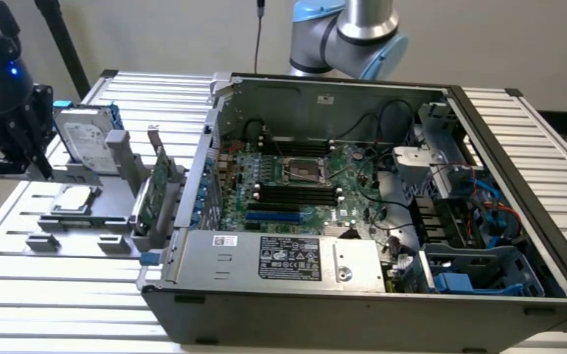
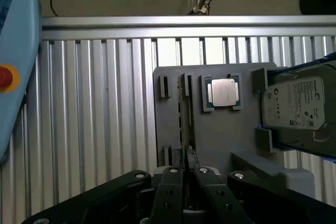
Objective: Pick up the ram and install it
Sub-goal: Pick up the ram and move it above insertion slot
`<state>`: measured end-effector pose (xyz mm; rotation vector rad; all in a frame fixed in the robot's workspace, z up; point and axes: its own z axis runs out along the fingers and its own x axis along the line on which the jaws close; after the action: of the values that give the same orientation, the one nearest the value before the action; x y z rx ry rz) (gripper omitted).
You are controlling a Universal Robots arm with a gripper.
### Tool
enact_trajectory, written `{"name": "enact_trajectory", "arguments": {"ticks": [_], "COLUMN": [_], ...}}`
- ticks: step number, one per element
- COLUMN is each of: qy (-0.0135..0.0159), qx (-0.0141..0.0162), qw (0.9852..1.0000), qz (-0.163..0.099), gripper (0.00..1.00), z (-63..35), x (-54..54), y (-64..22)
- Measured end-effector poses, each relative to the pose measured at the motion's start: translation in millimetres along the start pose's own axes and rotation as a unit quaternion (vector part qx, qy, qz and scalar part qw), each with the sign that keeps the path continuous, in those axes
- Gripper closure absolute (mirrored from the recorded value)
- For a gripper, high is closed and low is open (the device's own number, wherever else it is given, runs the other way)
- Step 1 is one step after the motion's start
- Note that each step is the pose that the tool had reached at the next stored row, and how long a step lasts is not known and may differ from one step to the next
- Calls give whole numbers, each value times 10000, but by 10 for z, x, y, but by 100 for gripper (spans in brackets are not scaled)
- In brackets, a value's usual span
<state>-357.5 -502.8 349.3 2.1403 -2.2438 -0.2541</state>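
Pinching ram (image 2: 183,119), tool (image 2: 184,156) nearly closed

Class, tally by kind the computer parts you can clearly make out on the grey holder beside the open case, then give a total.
Hard drive: 1
Processor chip: 1
Green card with bracket: 1
Ram stick: 1
Total: 4
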Motion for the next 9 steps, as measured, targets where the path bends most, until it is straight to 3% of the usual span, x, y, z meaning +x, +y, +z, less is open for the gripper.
{"name": "enact_trajectory", "arguments": {"ticks": [6, 9], "qy": [0, -52], "qx": [-25, -32], "qw": [10000, 9999], "qz": [-87, -112], "gripper": [86, 86], "z": [-262, -336], "x": [-30, -41], "y": [-101, -197]}}
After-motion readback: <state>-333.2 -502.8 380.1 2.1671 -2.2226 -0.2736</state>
